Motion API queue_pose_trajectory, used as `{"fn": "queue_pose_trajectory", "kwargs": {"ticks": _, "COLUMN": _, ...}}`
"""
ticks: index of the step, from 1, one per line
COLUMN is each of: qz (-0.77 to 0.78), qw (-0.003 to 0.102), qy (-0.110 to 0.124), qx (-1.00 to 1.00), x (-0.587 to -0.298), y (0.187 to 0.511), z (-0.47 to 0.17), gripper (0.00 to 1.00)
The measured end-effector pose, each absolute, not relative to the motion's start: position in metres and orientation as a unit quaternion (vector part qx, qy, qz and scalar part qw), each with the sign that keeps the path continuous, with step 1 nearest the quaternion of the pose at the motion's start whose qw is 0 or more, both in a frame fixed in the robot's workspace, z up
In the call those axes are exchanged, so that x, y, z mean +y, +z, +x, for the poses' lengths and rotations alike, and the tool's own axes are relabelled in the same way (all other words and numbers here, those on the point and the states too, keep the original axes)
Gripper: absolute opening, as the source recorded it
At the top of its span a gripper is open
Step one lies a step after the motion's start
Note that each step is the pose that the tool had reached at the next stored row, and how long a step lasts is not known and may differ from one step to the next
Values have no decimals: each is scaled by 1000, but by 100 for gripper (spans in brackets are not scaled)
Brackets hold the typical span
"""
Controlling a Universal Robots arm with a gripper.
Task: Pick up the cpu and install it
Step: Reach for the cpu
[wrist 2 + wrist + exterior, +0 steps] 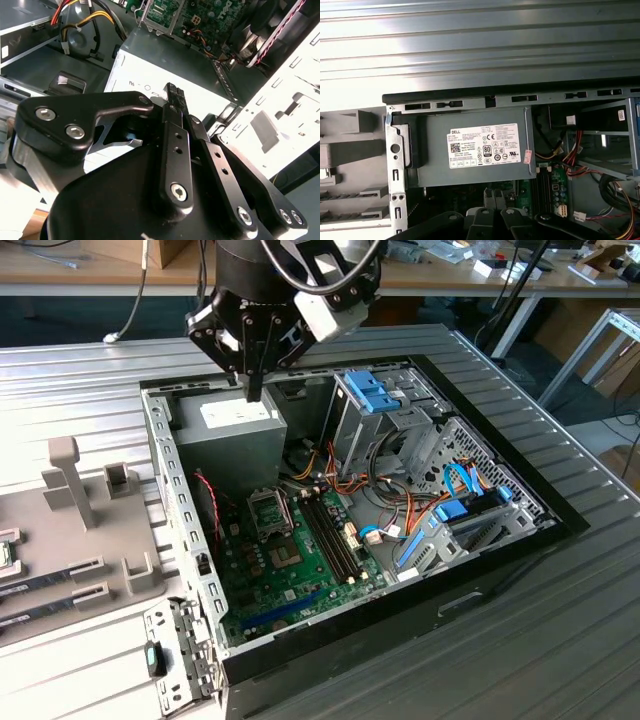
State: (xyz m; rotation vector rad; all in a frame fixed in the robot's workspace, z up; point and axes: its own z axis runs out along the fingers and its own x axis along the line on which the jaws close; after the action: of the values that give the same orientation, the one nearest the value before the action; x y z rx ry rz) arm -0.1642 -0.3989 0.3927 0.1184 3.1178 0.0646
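What looks like the cpu (5,552), a small flat silvery square with a thin green rim, lies at the exterior view's far left on a moulded grey fixture plate (100,530). It is cut by the frame edge and well apart from the black gripper (254,390).

The gripper's fingers (172,125) are pressed together with nothing between them, above a grey steel power supply box (230,435). That box sits inside an open black computer case (480,577). The case also holds a green motherboard (260,580) with a metal socket frame (268,508), blue plastic drive brackets (370,395) and coloured cables (345,480). The case rests on a ribbed metal table (500,660).
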Motion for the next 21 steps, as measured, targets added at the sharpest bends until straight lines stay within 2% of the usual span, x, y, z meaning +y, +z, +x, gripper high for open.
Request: {"fn": "queue_pose_trajectory", "kwargs": {"ticks": 21, "qz": 38, "qw": 10, "qy": 21, "qx": 999, "x": -399, "y": 392, "z": -173, "gripper": 11}}
